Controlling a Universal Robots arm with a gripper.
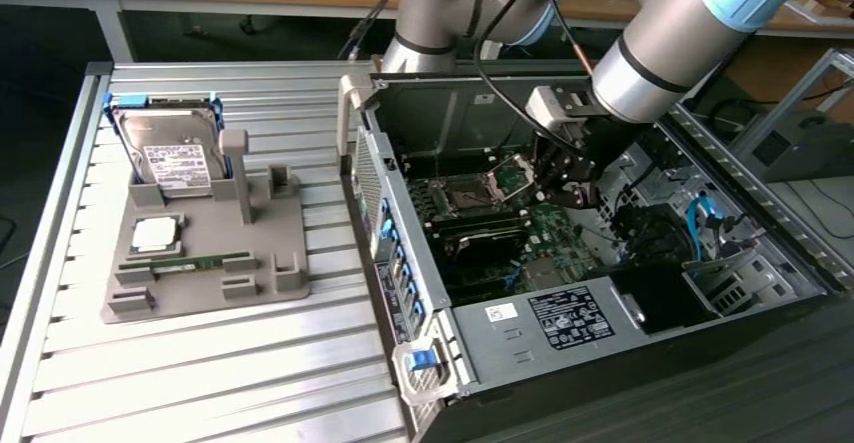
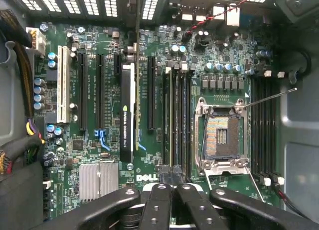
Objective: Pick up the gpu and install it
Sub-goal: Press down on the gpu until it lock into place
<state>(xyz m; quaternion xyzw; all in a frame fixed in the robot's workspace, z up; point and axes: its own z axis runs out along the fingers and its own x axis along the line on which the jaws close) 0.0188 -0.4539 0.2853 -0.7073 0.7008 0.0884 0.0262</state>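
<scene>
Standing edge-on in a slot of the motherboard, the gpu showed in the wrist view as a narrow black strip with pale lettering that read NVIDIA QUADRO, the rest too small to make out. Long black expansion slots lay on either side of it, a white slot further off, and an open, empty CPU socket well apart from the card beyond a row of memory slots. DELL was printed in white on the board near the gripper, whose jaws were closed together on nothing, clear of the card. In the exterior view the gripper hung inside the open computer case, above the board, with the case walls close around the arm. A black-and-white label on the metal cage at the case's near end could not be read. On the slatted counter, to the exterior view's left, a grey holder carried a hard drive with a white label, upright, and a slim green memory stick lying flat.
</scene>
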